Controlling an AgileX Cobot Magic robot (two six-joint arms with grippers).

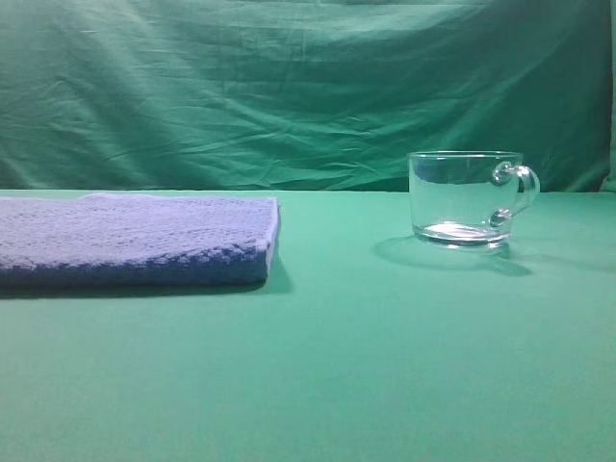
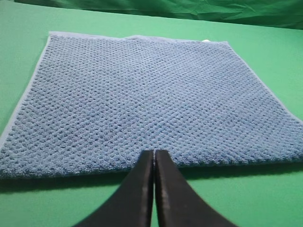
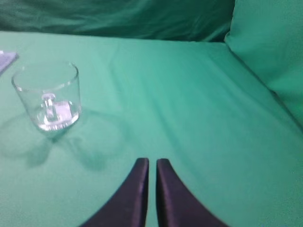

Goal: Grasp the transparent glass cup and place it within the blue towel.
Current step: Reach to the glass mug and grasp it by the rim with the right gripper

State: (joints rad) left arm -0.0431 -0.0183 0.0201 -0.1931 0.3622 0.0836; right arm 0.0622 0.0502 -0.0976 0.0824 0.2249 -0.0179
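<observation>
The transparent glass cup (image 1: 467, 197) stands upright on the green table at the right, its loop handle on its right side. It also shows in the right wrist view (image 3: 47, 96), far left, handle toward the camera. The blue towel (image 1: 135, 239) lies flat at the left and fills the left wrist view (image 2: 142, 104). My left gripper (image 2: 154, 152) is shut and empty at the towel's near edge. My right gripper (image 3: 152, 161) is shut and empty, with a thin slit between the fingers, well short and right of the cup. Neither gripper shows in the exterior view.
A green cloth covers the table (image 1: 385, 366) and hangs as a backdrop (image 1: 289, 87). A green padded wall (image 3: 270, 52) rises at the right. A towel corner (image 3: 5, 59) shows left of the cup.
</observation>
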